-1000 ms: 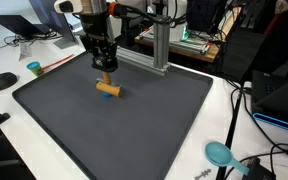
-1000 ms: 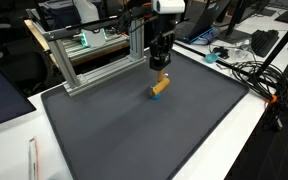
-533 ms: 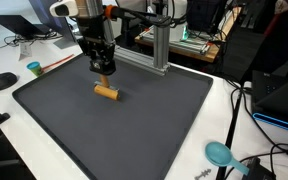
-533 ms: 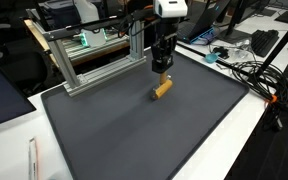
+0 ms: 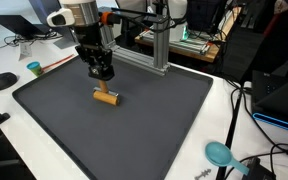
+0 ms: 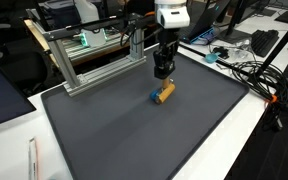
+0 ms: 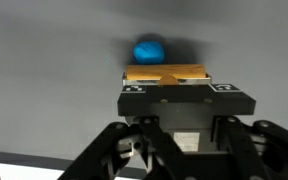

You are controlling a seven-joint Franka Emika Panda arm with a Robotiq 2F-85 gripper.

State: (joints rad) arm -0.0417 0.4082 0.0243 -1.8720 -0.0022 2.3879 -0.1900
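End effector (image 5: 103, 76) holds a wooden tool by its upright handle, pointing straight down. Its dark fingers blur together in both exterior views (image 6: 161, 74), and I cannot tell how wide they stand. The tool's head is down at a dark grey mat (image 5: 164, 125) that covers most of the tabletop. It sits in the part of the mat nearer the aluminium frame (image 5: 159, 50), away from every edge.

In the wrist view the tool (image 7: 166, 73) shows just past the end effector's body. A round blue piece (image 7: 149, 50) lies close against its far side; whether the two are joined is unclear.

Off the mat, a small teal cup (image 5: 33, 68) and a black computer mouse (image 5: 2, 81) lie by one corner of the tabletop. A teal scoop (image 5: 219, 153) rests near another corner.
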